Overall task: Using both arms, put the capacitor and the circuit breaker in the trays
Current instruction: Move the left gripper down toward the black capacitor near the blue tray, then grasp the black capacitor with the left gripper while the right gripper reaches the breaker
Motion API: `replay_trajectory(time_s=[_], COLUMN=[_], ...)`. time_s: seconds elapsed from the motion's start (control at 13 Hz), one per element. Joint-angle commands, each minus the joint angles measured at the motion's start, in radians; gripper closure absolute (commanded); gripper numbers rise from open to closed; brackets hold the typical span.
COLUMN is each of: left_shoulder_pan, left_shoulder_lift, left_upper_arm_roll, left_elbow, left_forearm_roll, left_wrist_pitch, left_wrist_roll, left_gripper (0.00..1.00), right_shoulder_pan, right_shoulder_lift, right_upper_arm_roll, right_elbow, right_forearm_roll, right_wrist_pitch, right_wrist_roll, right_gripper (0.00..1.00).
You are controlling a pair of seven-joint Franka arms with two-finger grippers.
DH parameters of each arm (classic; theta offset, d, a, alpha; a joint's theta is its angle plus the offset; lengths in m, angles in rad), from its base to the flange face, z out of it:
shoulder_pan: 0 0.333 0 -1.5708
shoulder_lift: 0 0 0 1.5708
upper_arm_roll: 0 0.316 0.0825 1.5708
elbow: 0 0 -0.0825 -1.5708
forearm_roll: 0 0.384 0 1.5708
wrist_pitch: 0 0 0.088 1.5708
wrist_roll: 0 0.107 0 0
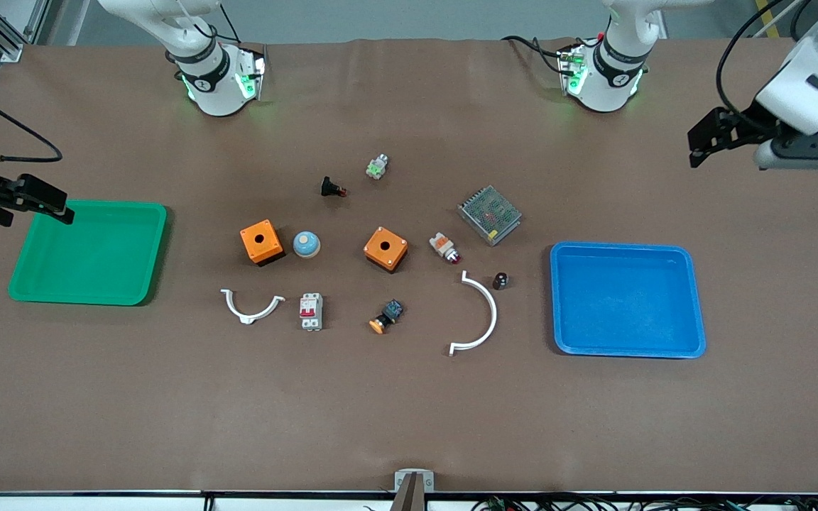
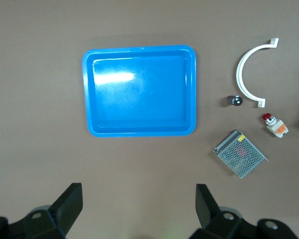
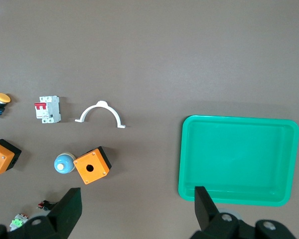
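**High over the table, both claws spread wide and empty**

Hanging high at the right arm's end of the table, the right gripper (image 1: 33,199) sits over the rim of the green tray (image 1: 89,294), its fingers (image 3: 70,209) spread apart with nothing between them. The left gripper (image 1: 711,138) hangs above bare table at the left arm's end, farther from the front camera than the blue tray (image 1: 625,348); its fingers (image 2: 69,201) are also released and hold nothing.

Take the blue tray as the landmark. The capacitor (image 1: 500,280) stands on the table just beside the tray's edge that faces the right arm's end, apart from it, close to the upper tip of the large white curved bracket (image 1: 481,316). In the left wrist view the capacitor (image 2: 234,100) shows light dots on its end.

The circuit breaker (image 1: 311,311) lies well away from the blue tray toward the right arm's end, red levers facing up, between the small white curved bracket (image 1: 253,306) and the yellow-capped button (image 1: 386,318). It shows again in the right wrist view (image 3: 48,109).

Also between the trays lie two orange boxes (image 1: 261,242), a blue dome button (image 1: 306,244), the white-and-orange part (image 1: 444,248) and a metal mesh module (image 1: 489,214), the last nearest the blue tray's corner. Both trays hold nothing.
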Motion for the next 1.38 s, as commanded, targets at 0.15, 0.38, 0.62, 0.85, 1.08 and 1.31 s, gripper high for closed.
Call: replay_trajectory(time_s=[0.15,0.38,0.62,0.85,1.08,1.31], left_shoulder_pan=[-0.035,-0.132,-0.192,-0.255,-0.278,-0.276], left_shoulder_lift=[0.222,0.346,0.474,0.589,0.673,0.702], left_upper_arm_roll=[-0.103,-0.103,-0.103,-0.102,-0.103,-0.103], left_elbow=[0.065,0.067,0.067,0.026,-0.010,-0.056], left_forearm_roll=[0.002,0.004,0.027,0.115,0.172,0.172], left_wrist_pitch=[0.120,0.252,0.382,0.543,0.649,0.746], left_wrist_roll=[-0.147,-0.376,-0.546,-0.786,-0.876,-0.894], left_gripper=[0.00,0.00,0.00,0.02,0.17,0.25], right_shoulder_pan=[-0.013,-0.025,-0.045,-0.010,0.048,0.155], right_shoulder_lift=[-0.020,-0.010,0.018,0.090,0.205,0.327], right_upper_arm_roll=[0.012,0.009,0.008,0.012,0.014,0.014], right_elbow=[-0.024,-0.025,-0.025,-0.024,-0.020,-0.017], right_forearm_roll=[-0.008,-0.008,-0.008,-0.012,0.044,0.063], right_wrist_pitch=[0.001,0.007,0.011,0.043,0.198,0.351], right_wrist_roll=[-0.002,-0.014,-0.031,-0.030,0.005,0.006], right_gripper=[0.00,0.00,0.00,0.00,0.00,0.00])
